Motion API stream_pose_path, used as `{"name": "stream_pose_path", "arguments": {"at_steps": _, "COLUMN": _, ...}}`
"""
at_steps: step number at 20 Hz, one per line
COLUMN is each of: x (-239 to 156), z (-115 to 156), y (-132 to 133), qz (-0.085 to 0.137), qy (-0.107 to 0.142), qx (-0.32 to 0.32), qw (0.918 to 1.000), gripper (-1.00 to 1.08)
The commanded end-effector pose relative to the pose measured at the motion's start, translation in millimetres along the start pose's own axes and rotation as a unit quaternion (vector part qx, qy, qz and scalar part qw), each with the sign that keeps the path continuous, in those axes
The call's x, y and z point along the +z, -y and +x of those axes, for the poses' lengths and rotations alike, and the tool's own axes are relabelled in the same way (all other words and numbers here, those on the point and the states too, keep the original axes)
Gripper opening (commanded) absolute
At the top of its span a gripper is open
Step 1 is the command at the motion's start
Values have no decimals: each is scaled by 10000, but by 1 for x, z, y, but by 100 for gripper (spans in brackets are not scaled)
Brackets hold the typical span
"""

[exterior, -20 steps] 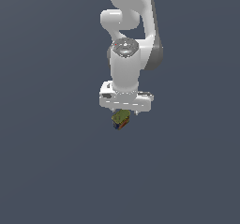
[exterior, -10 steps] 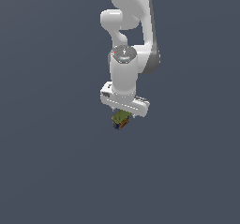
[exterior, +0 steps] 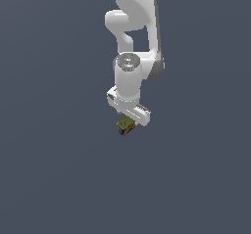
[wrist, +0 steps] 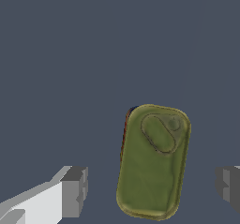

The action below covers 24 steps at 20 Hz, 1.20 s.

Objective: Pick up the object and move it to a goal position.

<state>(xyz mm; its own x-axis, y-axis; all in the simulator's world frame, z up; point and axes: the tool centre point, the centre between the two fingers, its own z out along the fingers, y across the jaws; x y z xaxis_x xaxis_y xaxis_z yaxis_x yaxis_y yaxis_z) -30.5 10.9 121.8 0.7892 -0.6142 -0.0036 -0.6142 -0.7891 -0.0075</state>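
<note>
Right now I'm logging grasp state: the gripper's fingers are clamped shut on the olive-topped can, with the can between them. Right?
Not clamped. The wrist view shows the can between the fingers, but with clear gaps on both sides; the gripper is open.

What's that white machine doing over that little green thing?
A white robot arm hangs over a small can with an olive-green top, which lies on a plain dark surface. Its job is to pick the can up and carry it elsewhere. The gripper is open, with one finger on each side of the can and clear gaps between, so nothing is grasped yet.
</note>
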Motion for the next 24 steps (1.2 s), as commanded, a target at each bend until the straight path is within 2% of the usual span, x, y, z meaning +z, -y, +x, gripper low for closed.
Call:
{"name": "stream_pose_path", "arguments": {"at_steps": 1, "x": 4, "z": -2, "y": -3, "qz": -11, "qy": -7, "qx": 256, "qw": 9997, "gripper": 100}}
{"name": "stream_pose_path", "arguments": {"at_steps": 10, "x": 13, "z": -5, "y": -9, "qz": -34, "qy": -20, "qx": 735, "qw": 9973, "gripper": 100}}
{"name": "stream_pose_path", "arguments": {"at_steps": 17, "x": 16, "z": -5, "y": -9, "qz": -36, "qy": -19, "qx": 744, "qw": 9972, "gripper": 100}}
{"name": "stream_pose_path", "arguments": {"at_steps": 24, "x": 45, "z": -6, "y": -11, "qz": -37, "qy": -21, "qx": 761, "qw": 9971, "gripper": 100}}
